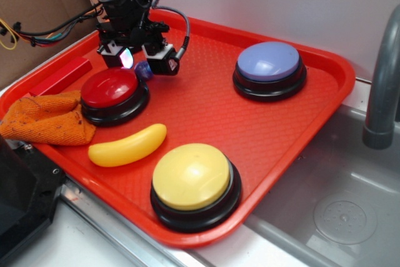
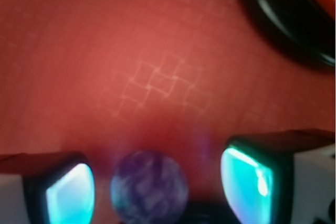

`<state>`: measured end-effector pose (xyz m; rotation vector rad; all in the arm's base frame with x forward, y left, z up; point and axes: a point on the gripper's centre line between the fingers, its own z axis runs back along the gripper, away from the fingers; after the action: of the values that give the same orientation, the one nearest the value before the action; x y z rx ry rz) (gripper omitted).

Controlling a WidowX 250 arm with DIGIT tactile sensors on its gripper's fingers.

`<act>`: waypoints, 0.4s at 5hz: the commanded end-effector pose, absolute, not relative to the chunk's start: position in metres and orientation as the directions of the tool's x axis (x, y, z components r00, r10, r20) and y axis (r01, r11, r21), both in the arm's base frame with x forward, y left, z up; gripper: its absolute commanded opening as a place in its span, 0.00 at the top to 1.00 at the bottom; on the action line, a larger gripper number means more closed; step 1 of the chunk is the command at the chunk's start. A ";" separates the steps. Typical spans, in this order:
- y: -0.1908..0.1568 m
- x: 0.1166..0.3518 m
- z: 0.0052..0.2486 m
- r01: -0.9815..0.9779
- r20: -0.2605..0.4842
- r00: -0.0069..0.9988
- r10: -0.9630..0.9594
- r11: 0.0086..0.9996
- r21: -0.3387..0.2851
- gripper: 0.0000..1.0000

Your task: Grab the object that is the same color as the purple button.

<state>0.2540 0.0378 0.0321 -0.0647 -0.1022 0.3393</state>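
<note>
Three domed buttons, counted by what shows: yellow, red and lavender-blue in full in the exterior view.
Yellow button (image 1: pixel 195 186): nearest the camera, at about 6 o'clock on the red tray (image 1: pixel 262 136), black base, untouched.
Toy banana (image 1: pixel 128 146): just behind the yellow button toward 9 o'clock, lying flat; wrong colour, to be ignored.
Orange cloth (image 1: pixel 47 120): bunched at the tray's 9 o'clock edge, touching the red button's base.
Red button (image 1: pixel 114 94): at about 10 o'clock, just beside the gripper.
Purple button (image 1: pixel 269 70): at about 1 o'clock, well apart from the arm; it sets the colour to match.
Marbled purple ball (image 2: pixel 149 193): on the tray floor between the fingers, nearer the left-hand pad in the wrist view; in the exterior view it peeks out at the red button's far rim.
Gripper (image 1: pixel 142 59): low over the tray at 11 o'clock, jaws parted, straddling the ball with a gap on each side; nothing gripped yet.
Step in hand, as I judge it: closing on the ball.
Doing it well: centre the ball between the glowing pads (image 2: pixel 244 182), stay low so they meet it at its widest, close slowly.
Risk: a small round ball may squirt out or roll against the red button's base.
</note>
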 end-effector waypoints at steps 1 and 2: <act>0.039 0.256 0.036 -0.346 0.096 0.931 0.351 0.936 -0.069 1.00; 0.038 0.257 0.034 -0.362 0.085 0.927 0.365 0.931 -0.047 1.00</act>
<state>0.2506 0.0371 0.0306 -0.0276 -0.0689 0.3893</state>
